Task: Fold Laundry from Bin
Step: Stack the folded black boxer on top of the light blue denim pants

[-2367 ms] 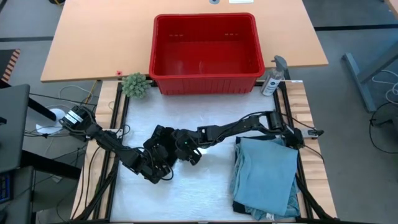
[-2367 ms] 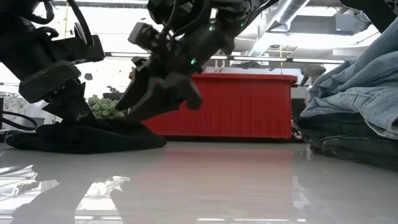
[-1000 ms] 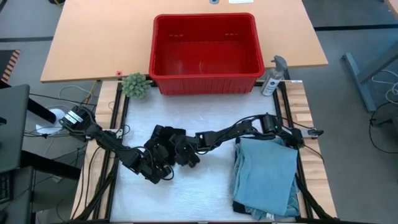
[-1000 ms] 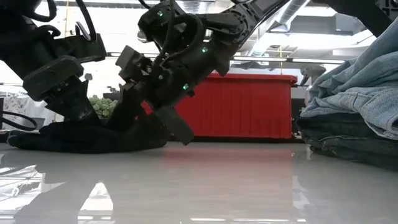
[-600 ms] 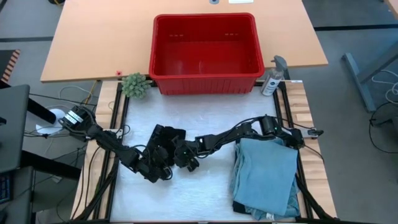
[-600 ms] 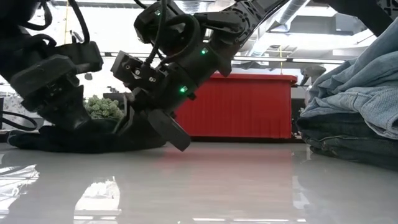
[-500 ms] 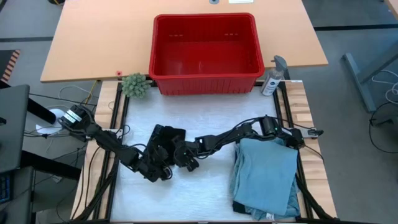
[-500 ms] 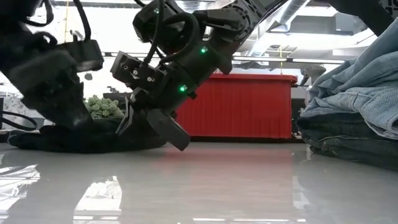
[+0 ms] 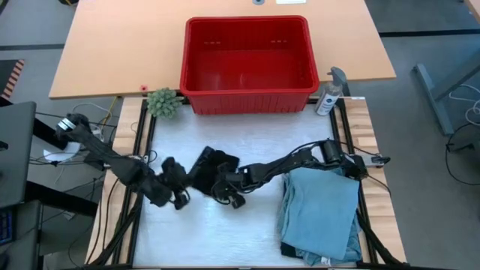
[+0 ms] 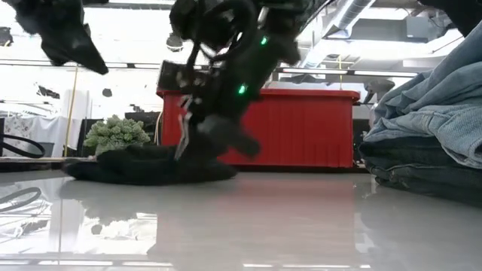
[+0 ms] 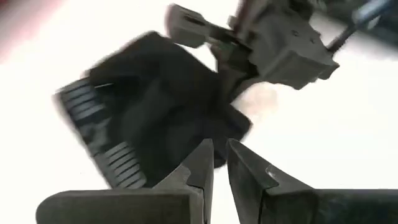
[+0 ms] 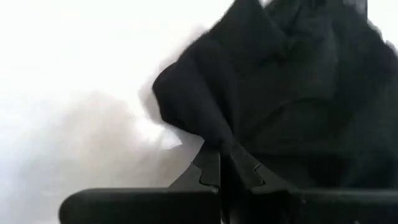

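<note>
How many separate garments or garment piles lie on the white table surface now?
2: a small black cloth item at mid-table, pinched by the right gripper, and a light blue denim stack at the right; its layers cannot be counted.

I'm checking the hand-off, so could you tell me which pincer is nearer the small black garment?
The right. The right pincer is shut on the edge of the small black garment, while the left pincer is raised well above it, off the cloth.

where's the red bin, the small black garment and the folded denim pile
red bin [image 9: 196, 66]: high view, on its left wall.
small black garment [image 9: 214, 162]: high view, on the cloth's middle.
folded denim pile [image 9: 322, 210]: high view, on the top light blue piece.
</note>
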